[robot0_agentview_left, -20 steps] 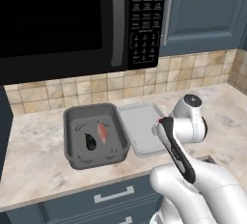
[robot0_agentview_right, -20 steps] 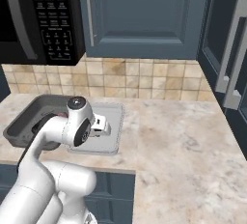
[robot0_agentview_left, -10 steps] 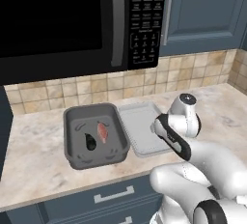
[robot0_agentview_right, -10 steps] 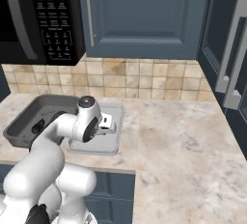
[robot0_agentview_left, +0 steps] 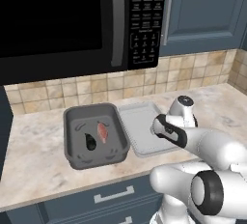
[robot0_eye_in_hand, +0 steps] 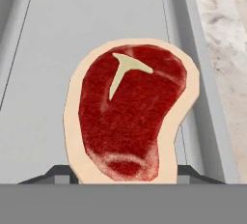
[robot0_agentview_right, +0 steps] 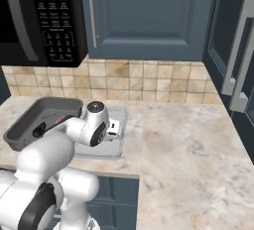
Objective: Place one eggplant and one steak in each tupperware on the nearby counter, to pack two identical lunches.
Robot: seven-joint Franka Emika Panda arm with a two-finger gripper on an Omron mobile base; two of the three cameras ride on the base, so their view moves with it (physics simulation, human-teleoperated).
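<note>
In the hand view a red steak [robot0_eye_in_hand: 130,112] with a pale fat rim and a T-shaped bone stands between my gripper's [robot0_eye_in_hand: 125,175] dark fingertips [robot0_eye_in_hand: 58,172], which are shut on it. Behind the steak lies the pale grey tupperware tray [robot0_eye_in_hand: 53,49]. That tray [robot0_agentview_left: 140,131] sits on the beige counter [robot0_agentview_left: 34,165] right of the dark grey tupperware tub [robot0_agentview_left: 72,121]. The tub holds a dark eggplant [robot0_agentview_left: 90,142] and another steak [robot0_agentview_left: 102,132]. From the right base view my hand [robot0_agentview_right: 114,127] hangs over the pale tray [robot0_agentview_right: 106,149], beside the tub [robot0_agentview_right: 30,120].
A black microwave [robot0_agentview_left: 72,20] hangs above the tub, with blue-grey cabinets [robot0_agentview_right: 149,16] and a tiled backsplash behind. Open counter [robot0_agentview_right: 188,144] stretches to the right of the tray. A tall cabinet with silver handles [robot0_agentview_right: 238,60] stands at the far right.
The arm has folded lower and the hand has shifted slightly sideways over the pale tray. The jaws keep the same width on the steak.
</note>
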